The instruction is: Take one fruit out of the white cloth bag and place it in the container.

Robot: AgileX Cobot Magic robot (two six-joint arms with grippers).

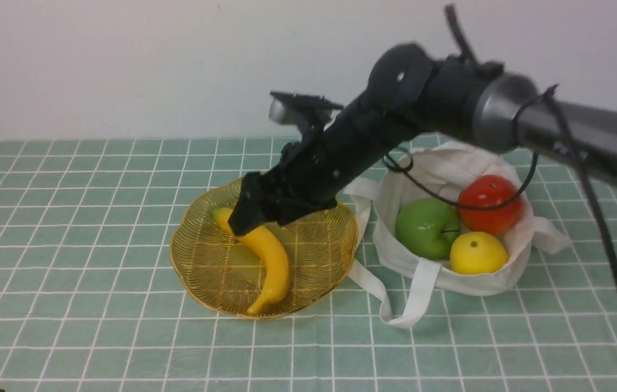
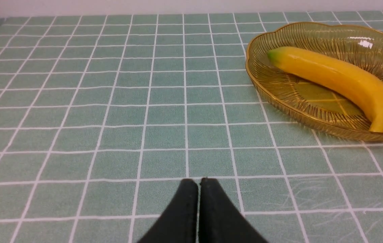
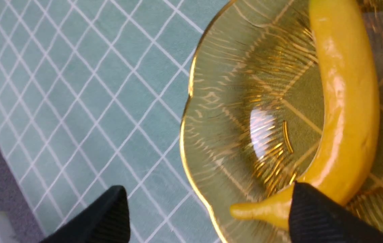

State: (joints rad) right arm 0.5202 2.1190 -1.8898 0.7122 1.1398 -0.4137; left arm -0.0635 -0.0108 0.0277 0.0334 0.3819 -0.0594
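The yellow banana (image 1: 271,257) lies in the amber ribbed dish (image 1: 194,272), its green-tipped end toward the back. My right gripper (image 1: 244,216) hangs over the banana's far half with its jaws wide open, holding nothing. In the right wrist view one finger (image 3: 313,212) overlaps the banana (image 3: 347,101) near its stem, and the other finger (image 3: 110,212) is outside the dish rim (image 3: 186,111). The white cloth bag (image 1: 477,283) sits open to the right of the dish. My left gripper (image 2: 199,181) is shut and empty, low over the tablecloth, with the banana (image 2: 333,76) and dish (image 2: 279,98) some way off.
Inside the bag lie a green apple (image 1: 427,227), a red fruit (image 1: 489,204) and a round yellow lemon-like fruit (image 1: 478,252). A bag strap (image 1: 365,280) trails against the dish's right rim. A green checked tablecloth (image 1: 69,245) covers the table; a white wall stands behind.
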